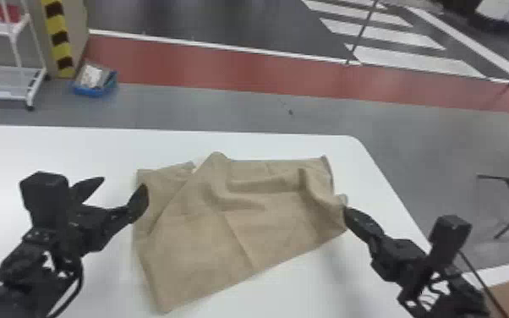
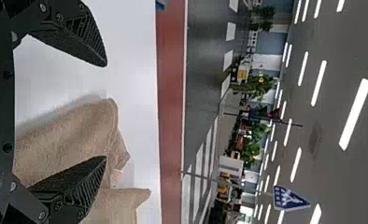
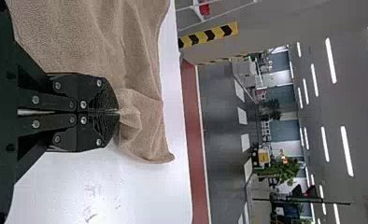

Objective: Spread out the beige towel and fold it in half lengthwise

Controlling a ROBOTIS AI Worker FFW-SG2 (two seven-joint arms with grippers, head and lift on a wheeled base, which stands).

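Spreading, by look of it! Your right gripper [image 1: 346, 213] pinches towel [image 1: 207, 237], centre right; open left gripper [image 1: 124, 182], centre left, needs grip next.

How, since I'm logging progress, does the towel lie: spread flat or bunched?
Partly spread: the towel lies broad on the table, but raised ridges cross its far part.

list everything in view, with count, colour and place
Towel: one, beige, rumpled on the table
Table: one, white, under the towel
Rack: one, white, far left
Striped post: one, yellow and black, by the rack
Bin: one, blue, by the post
Floor strip: one, red, beyond the table
Crossing stripes: several, white, far right
Stand: one, black, far right
Plants: several, green, far background
Sign: one, blue and white, far background
Left tool: one, black, open, towel's left side
Right tool: one, black, shut on towel's right edge
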